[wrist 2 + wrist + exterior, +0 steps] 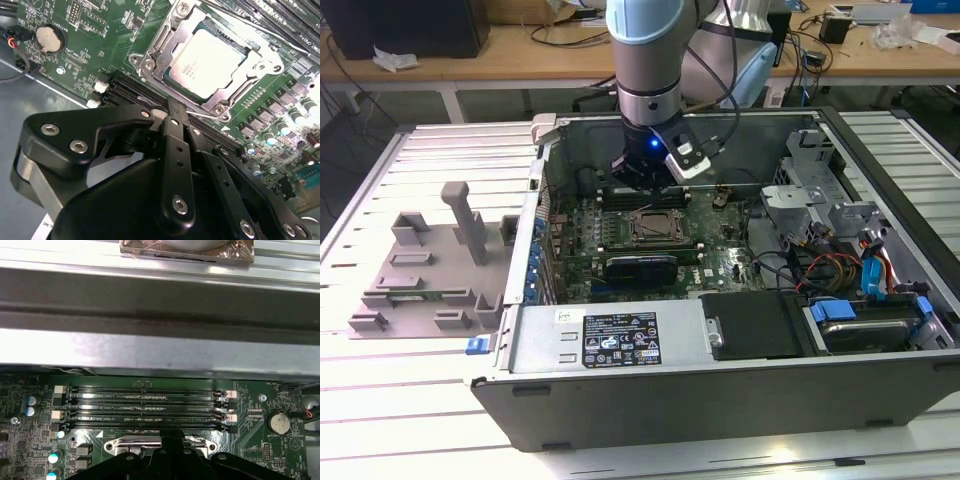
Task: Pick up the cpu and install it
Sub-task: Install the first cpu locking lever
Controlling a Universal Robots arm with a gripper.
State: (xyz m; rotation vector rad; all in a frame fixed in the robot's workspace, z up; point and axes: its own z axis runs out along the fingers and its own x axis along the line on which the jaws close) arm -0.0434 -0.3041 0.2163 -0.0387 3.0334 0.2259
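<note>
Hovering beside the socket (210, 60), cpu (207, 62) already seated upper right; hand (172, 117) fingers together, empty.

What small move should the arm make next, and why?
Probably lift the tool straight up a little. The cpu already lies flat in the socket, and the tool sits beside it over the memory slots, holding nothing visible.

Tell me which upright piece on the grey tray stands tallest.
The T-topped post near the middle of the grey tray, on the exterior view's left, outside the computer case. It rises well above the low blocks around it.
</note>
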